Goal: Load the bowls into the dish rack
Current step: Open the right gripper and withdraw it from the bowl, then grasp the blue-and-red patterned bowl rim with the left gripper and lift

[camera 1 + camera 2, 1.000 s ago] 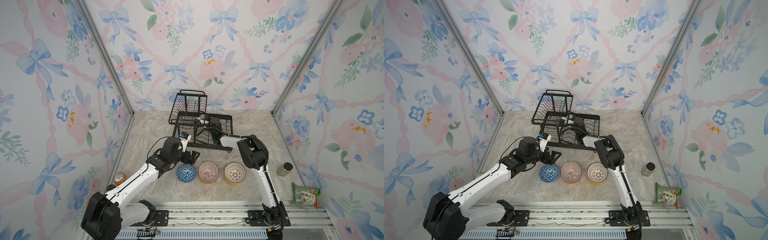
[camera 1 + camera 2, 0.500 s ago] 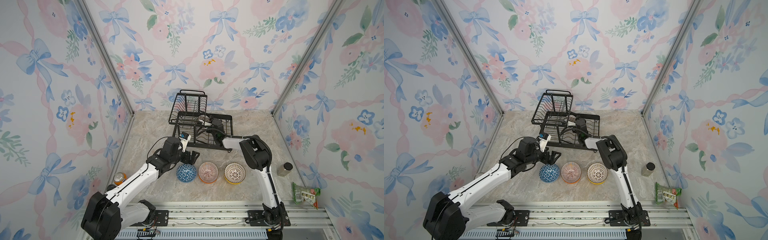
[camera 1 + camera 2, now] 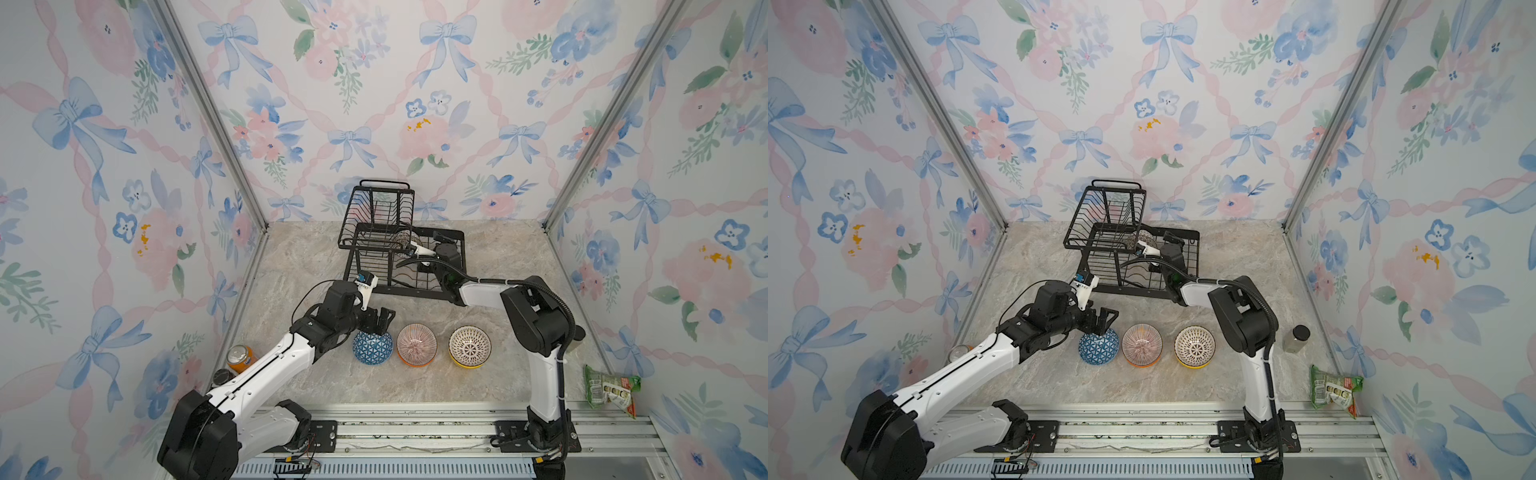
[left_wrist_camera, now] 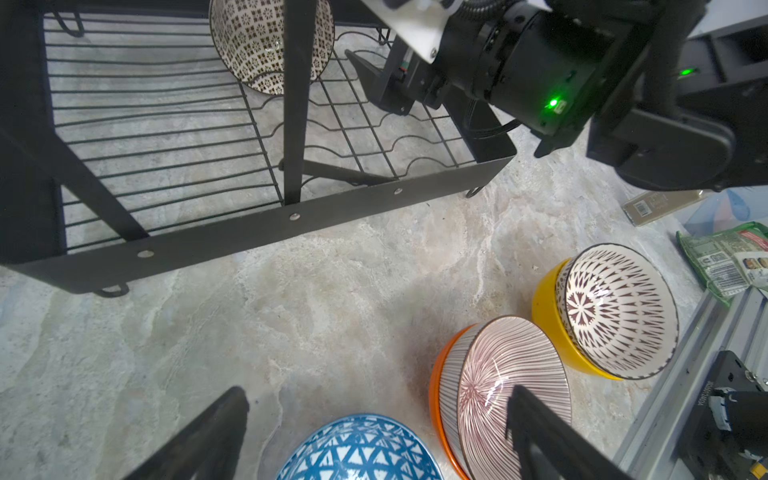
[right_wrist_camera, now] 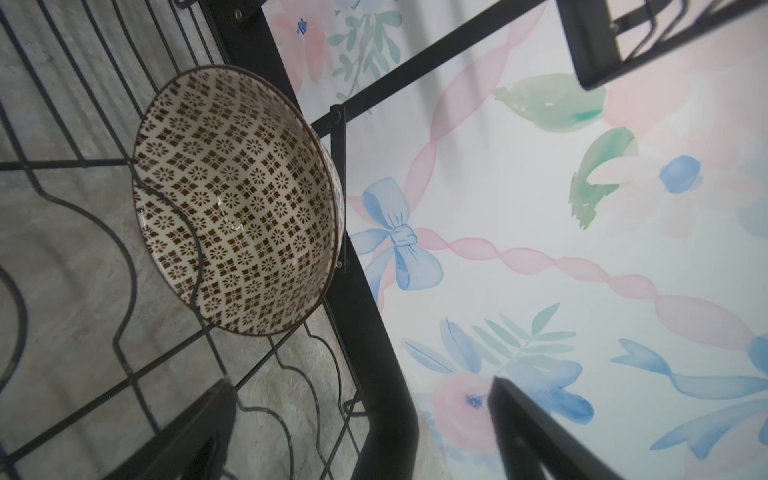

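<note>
Wire dish rack (image 4: 291, 224), black, rectangular; round glossy patterned bowl (image 5: 237, 199) inside

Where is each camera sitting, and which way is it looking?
Top views: high up in front, side by side, looking down at the whole table; the left arm and right arm show fully.
Left wrist: on the left arm, looking past the open left pincer at the blue bowl, pink-striped bowl and dish rack.
Right wrist: on the right arm, reaching into the rack, looking past the open right pincer at the black-and-white bowl.
Shared: both wrist views show that black-and-white bowl in the rack.
</note>
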You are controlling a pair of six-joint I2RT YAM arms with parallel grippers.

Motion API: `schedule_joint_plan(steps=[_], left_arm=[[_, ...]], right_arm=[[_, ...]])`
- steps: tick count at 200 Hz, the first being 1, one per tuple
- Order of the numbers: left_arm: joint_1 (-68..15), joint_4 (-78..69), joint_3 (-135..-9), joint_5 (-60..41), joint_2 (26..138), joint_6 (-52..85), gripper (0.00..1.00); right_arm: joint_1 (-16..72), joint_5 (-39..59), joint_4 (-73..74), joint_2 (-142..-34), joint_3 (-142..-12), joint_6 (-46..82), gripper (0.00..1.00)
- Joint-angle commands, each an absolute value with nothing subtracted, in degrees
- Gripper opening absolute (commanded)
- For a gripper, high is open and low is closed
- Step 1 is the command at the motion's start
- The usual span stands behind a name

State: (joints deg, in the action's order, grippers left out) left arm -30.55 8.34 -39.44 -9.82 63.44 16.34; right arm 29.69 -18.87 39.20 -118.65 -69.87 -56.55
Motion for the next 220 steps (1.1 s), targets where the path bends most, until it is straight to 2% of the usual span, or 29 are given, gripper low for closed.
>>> schedule_joint_plan(steps=[1,30,65,108,145,174,220], left_arm=[[-30.0,9.3,-37.5,-7.7,61.2,19.0,0.98],[-29.6,11.1,-35.9,-3.6,60.0,21.4,0.98],[-28.0,12.8,-34.2,-1.6,59.3,24.9,0.98],[-27.6,15.3,-32.4,-0.1,58.8,26.8,0.98],[-27.6,15.9,-30.0,-1.6,57.3,28.4,0.98],[-27.6,15.9,-28.8,-2.5,58.4,29.3,0.97],[-27.6,15.6,-28.8,-1.8,63.4,30.3,0.82]], right_arm=[[29.5,-21.3,40.0,-112.9,-66.3,-51.5,0.97],[30.0,-21.6,33.4,-104.6,-62.3,-44.6,0.97],[29.6,-16.3,11.5,-92.4,-62.8,-29.2,0.97],[29.4,-12.8,-8.4,-83.8,-63.8,-12.3,0.97],[27.0,-7.0,-14.0,-79.5,-63.0,-2.7,0.97],[25.1,-3.6,-15.8,-79.3,-64.0,-0.6,0.97],[24.2,-2.2,-16.2,-81.4,-64.8,-1.5,0.97]])
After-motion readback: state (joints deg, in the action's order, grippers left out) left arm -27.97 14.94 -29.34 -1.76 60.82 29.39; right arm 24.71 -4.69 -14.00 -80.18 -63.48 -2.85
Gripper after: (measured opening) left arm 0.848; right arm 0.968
